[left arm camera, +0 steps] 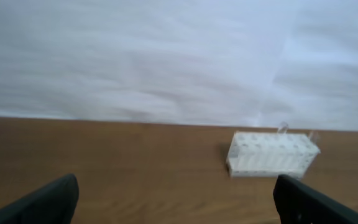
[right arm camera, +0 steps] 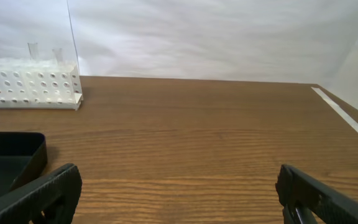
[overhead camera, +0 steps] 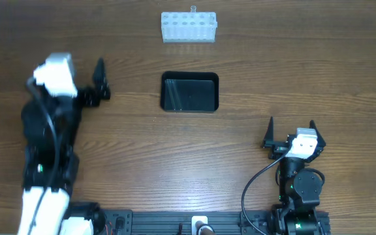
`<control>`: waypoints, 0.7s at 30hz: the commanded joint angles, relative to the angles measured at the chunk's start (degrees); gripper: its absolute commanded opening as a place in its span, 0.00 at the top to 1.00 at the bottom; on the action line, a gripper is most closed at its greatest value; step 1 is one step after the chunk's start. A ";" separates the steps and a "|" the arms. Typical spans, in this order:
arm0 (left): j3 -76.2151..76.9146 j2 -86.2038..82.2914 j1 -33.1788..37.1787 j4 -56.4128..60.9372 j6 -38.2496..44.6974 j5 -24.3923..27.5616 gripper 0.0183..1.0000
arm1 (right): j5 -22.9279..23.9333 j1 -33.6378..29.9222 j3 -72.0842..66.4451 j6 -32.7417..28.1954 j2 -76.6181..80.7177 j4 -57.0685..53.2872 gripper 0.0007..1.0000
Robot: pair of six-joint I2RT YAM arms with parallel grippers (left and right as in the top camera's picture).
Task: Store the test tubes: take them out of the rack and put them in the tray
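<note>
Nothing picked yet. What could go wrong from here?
The test tubes are clear and poke only slightly above the rack, so a grasp may miss or slip.
The rack looks loose on the table; pulling a tube may lift or tip it.
The tray sits just in front of the rack; a low approach may nudge it.

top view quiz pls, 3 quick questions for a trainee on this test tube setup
1. True or false: the rack stands inside the black tray.
2. The left hand is: A) shut on a test tube, B) open and holding nothing, C) resting in the tray.
3. In the right wrist view, how many test tubes stick up from the rack?
Key: 1 false; 2 B; 3 two.
</note>
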 commanded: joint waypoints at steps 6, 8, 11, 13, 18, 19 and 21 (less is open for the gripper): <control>-21.16 -26.36 4.13 1.44 0.87 3.82 0.00 | 0.11 0.28 -0.35 -0.20 -0.04 -0.20 0.01; -23.91 -29.88 4.59 1.68 0.87 4.22 0.00 | 0.11 0.28 -0.35 -0.20 -0.04 -0.20 0.01; -27.63 -34.58 5.18 1.55 0.87 4.61 0.00 | 0.11 0.28 -0.33 -0.20 -0.04 -0.20 0.01; -29.94 -37.38 5.25 1.53 0.92 4.59 0.00 | 0.11 0.28 -0.35 -0.20 -0.04 -0.20 0.01; -33.79 -42.05 5.25 0.79 1.09 4.59 0.00 | 0.11 0.28 -0.35 -0.20 -0.04 -0.20 0.01; -33.79 -42.64 5.25 -0.63 1.09 4.59 0.00 | 0.11 0.28 -0.35 -0.20 -0.04 -0.20 0.01; -33.79 -43.52 5.25 -2.95 1.09 4.59 0.00 | 0.11 0.28 -0.35 -0.20 -0.04 -0.20 0.01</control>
